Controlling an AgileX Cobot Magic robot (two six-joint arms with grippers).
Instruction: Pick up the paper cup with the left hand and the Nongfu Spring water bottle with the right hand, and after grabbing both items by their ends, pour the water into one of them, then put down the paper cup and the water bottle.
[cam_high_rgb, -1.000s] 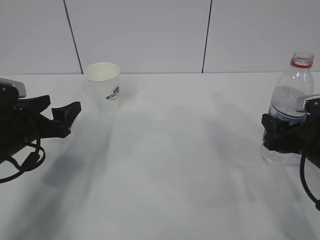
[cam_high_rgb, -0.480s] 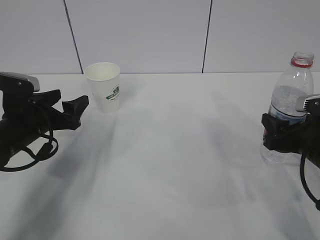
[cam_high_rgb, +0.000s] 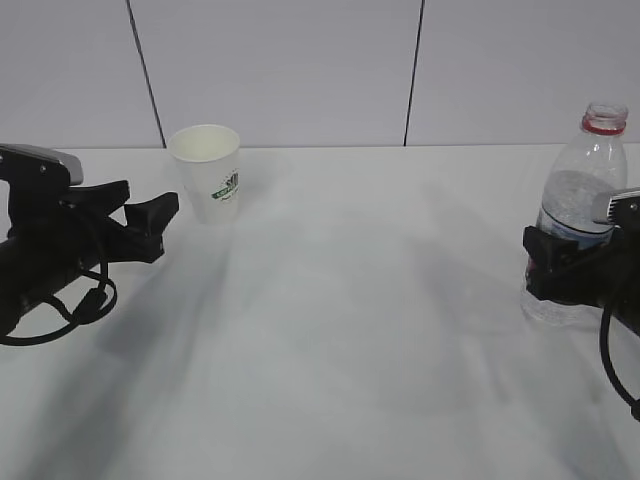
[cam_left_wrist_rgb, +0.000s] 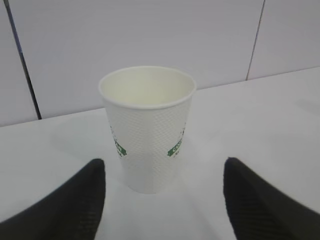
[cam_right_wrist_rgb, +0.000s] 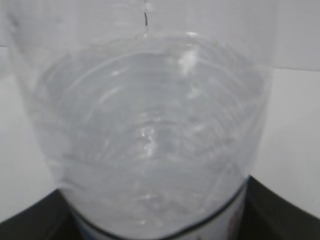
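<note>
The paper cup (cam_high_rgb: 207, 172) stands upright at the back left of the table, white with a green logo. My left gripper (cam_high_rgb: 150, 206) is open just left of it. In the left wrist view the cup (cam_left_wrist_rgb: 148, 130) stands straight ahead, beyond the two black fingertips (cam_left_wrist_rgb: 92, 195), touching neither; the left gripper (cam_left_wrist_rgb: 163, 167) holds nothing. At the right edge stands the Nongfu Spring water bottle (cam_high_rgb: 585, 170) with its red neck ring. My right gripper (cam_high_rgb: 562, 264) is shut on its middle. The bottle (cam_right_wrist_rgb: 150, 100) with water (cam_right_wrist_rgb: 150, 160) fills the right wrist view between the right gripper's (cam_right_wrist_rgb: 160, 212) fingers.
The white table (cam_high_rgb: 350, 330) runs wide between the two arms. A white panelled wall (cam_high_rgb: 300, 60) with dark seams stands right behind the cup. A black cable (cam_high_rgb: 60, 320) loops under the left arm.
My left gripper has moved forward and right toward the cup, and its fingers have drawn slightly closer together. The right gripper and the bottle have stayed still.
</note>
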